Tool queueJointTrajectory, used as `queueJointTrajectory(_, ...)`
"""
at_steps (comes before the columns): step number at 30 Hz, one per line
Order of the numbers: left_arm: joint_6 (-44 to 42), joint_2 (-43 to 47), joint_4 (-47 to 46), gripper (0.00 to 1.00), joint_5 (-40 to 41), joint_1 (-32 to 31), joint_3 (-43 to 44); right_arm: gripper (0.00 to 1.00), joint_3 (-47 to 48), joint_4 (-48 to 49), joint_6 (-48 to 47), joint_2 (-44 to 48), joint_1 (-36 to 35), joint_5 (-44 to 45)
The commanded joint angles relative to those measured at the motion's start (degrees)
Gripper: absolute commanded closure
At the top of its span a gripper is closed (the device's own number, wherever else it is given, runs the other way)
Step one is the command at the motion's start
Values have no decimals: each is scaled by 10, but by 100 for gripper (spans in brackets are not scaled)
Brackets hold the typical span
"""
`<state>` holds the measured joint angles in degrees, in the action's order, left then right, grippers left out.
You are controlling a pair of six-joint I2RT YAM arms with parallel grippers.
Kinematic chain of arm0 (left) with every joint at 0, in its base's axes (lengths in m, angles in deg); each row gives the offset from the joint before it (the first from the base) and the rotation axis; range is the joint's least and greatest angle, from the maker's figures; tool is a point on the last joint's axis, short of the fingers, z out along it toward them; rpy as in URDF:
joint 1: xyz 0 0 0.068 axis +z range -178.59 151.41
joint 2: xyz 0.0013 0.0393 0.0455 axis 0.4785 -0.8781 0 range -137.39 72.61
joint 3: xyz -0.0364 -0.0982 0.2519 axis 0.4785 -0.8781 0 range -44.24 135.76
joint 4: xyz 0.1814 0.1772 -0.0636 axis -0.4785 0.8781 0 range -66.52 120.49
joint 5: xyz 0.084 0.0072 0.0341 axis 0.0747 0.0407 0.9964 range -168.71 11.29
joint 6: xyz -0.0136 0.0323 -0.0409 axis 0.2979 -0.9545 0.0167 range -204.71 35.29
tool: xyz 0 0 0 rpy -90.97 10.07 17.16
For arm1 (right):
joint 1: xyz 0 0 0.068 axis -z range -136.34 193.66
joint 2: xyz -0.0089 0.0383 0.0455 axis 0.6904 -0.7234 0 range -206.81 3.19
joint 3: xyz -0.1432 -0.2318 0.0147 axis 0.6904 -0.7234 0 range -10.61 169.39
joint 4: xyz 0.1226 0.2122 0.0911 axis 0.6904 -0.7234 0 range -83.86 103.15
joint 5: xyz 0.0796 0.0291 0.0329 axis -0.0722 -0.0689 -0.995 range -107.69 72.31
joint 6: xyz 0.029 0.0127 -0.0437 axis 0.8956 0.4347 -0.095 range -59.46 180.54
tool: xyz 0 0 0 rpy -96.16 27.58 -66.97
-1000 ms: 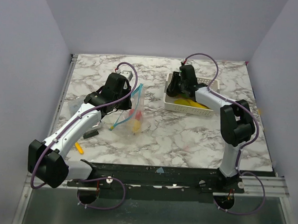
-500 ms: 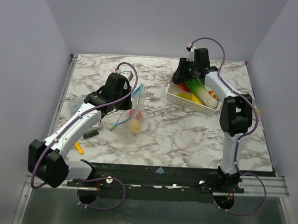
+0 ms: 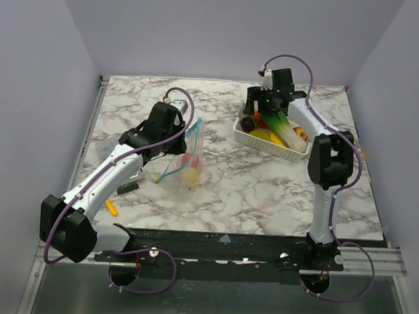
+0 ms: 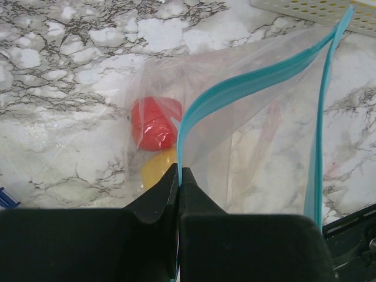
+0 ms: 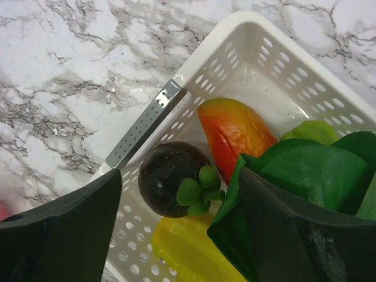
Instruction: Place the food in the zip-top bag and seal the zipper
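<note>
In the top view, the zip-top bag [image 3: 188, 164] is seen left of centre on the bench [image 3: 250, 191], its mouth held up by the left gripper [image 3: 176, 142]. The basket [image 3: 263, 147] of food [image 3: 281, 128] lies well to the bag's right, under the right gripper [image 3: 263, 116].

In the left wrist view, the left gripper is seen clamped tight on the zipper [image 4: 252, 79], and 2 pieces are seen inside the bag.

In the right wrist view, the right gripper is seen spread wide and empty, with a dark purple fruit [image 5: 164, 176] straight below between its fingers.

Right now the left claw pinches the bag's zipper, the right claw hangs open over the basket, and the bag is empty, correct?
Not empty: the left wrist view shows a red food and a yellow food inside the zip-top bag. The rest stands.
</note>
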<state>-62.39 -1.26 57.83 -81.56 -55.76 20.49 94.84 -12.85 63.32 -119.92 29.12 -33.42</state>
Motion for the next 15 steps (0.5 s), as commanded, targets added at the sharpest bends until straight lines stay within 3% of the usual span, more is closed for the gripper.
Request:
queueJointTrajectory(1, -3, -4, -4, 100, -21, -1, -2, 14, -12, -36, 4, 24, 0, 4)
queueJointTrajectory(7, -2, -5, -3, 100, -26, -1, -1, 11, -34, -49, 66, 78, -21, 30)
queueJointTrajectory(15, -2, -5, -2, 100, -24, -1, 2, 14, -77, -40, 106, 126, -83, 170)
